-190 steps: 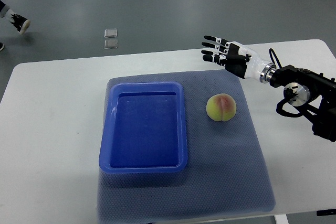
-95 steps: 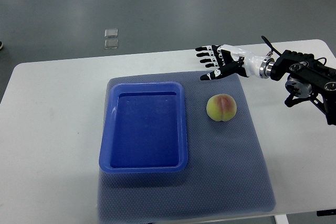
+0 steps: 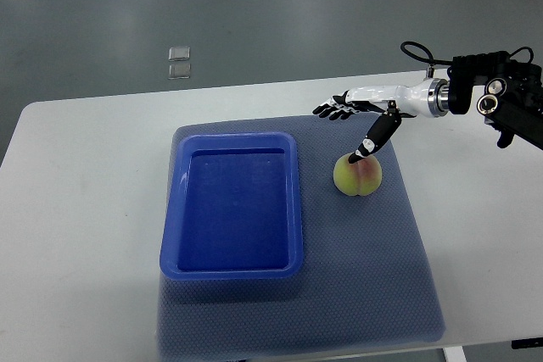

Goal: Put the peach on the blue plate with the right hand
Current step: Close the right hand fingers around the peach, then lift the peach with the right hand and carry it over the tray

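We see a white surface (image 3: 85,209) carrying a grey mat (image 3: 365,277), and on the mat a blue plate (image 3: 233,270) shaped like a shallow rectangular tray. The plate sits toward the mat's 9 o'clock side, its left rim close to the mat's left edge. The peach (image 3: 357,175) lies on the mat at 3 o'clock from the plate, apart from the plate's right rim with a strip of bare mat between them. From the peach toward 6 o'clock we find open mat all the way to the near edge, and toward 3 o'clock bare mat, then bare surface.

Our right hand (image 3: 361,120) comes in from the picture's right edge at about 2 o'clock from the peach, the black arm housing over the surface's far right corner. The fingers (image 3: 331,110) are stretched out and spread, pointing toward 9 o'clock just beyond the mat's far edge, and they hold nothing. The thumb (image 3: 371,139) angles down toward 7 o'clock, and its dark tip meets the top of the peach; we cannot tell how firmly it presses.

Beyond the surface at 11 o'clock, two small clear squares (image 3: 179,62) lie on the grey floor (image 3: 271,14).
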`<state>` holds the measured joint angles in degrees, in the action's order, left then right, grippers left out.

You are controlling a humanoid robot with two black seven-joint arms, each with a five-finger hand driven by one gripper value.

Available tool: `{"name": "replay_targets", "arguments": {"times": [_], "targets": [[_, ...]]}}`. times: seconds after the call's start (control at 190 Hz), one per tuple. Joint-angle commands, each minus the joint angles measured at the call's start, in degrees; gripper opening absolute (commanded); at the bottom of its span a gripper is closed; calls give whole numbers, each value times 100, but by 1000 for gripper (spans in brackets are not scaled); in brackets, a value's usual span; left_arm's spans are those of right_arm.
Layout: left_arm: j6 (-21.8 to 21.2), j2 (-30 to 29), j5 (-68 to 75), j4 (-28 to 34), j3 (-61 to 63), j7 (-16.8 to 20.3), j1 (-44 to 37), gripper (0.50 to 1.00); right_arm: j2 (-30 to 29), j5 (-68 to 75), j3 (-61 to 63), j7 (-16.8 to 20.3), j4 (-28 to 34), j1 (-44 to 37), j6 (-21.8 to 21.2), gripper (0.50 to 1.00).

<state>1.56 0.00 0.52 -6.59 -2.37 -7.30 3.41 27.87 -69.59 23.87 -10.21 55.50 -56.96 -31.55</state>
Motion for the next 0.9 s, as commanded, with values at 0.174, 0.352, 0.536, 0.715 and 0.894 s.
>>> {"name": "replay_targets", "arguments": {"times": [0.174, 0.352, 0.536, 0.715, 0.894], "targets": [[2, 0, 1, 0, 0, 0, 2, 1000, 87, -467, -392, 1, 233, 89, 324, 928], [2, 0, 1, 0, 0, 0, -6, 1000, 78, -520, -436, 1, 198, 186, 562, 928], [2, 0, 1, 0, 0, 0, 2, 1000, 78, -652, -594, 1, 189, 353, 747, 928], [2, 0, 1, 0, 0, 0, 2, 1000, 78, -661, -612, 1, 189, 414, 852, 928], [2, 0, 1, 0, 0, 0, 2, 1000, 60, -766, -656, 1, 172, 441, 861, 919]]}}
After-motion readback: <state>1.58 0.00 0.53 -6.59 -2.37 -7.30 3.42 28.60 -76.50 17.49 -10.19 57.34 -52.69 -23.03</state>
